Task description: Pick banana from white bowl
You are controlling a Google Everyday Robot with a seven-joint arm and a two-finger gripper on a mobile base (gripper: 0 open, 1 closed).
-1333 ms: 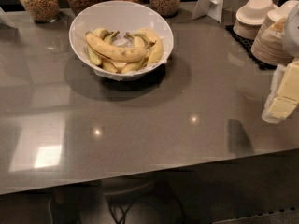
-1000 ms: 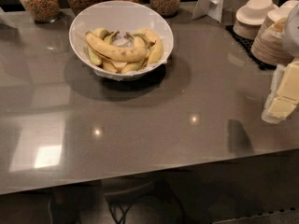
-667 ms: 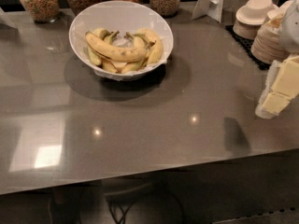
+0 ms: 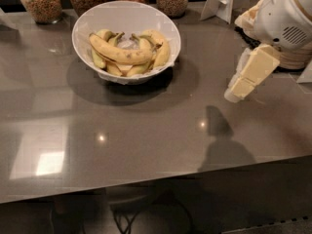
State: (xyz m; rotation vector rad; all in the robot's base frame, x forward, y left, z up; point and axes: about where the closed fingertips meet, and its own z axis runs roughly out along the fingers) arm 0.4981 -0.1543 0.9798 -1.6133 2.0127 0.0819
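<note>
The white bowl (image 4: 86, 22) stands at the back left of the grey counter and holds several bananas. The banana (image 4: 119, 54), long, curved, yellow with brown speckles and dark tips, lies across the top of the pile. Shorter, greener bananas lie under and around it. My gripper (image 4: 243, 82), cream-coloured, hangs above the counter at the right, well to the right of the bowl and a little nearer the front. It holds nothing that I can see.
Several glass jars of grains (image 4: 41, 1) line the back edge behind the bowl. A white stand (image 4: 222, 1) is at the back right. My white arm (image 4: 287, 18) covers the stacked bowls at the far right. The counter's front edge (image 4: 146, 179) runs across the lower part.
My arm and gripper have moved left and into the view, toward the bowl. The bowl and bananas have not moved.
</note>
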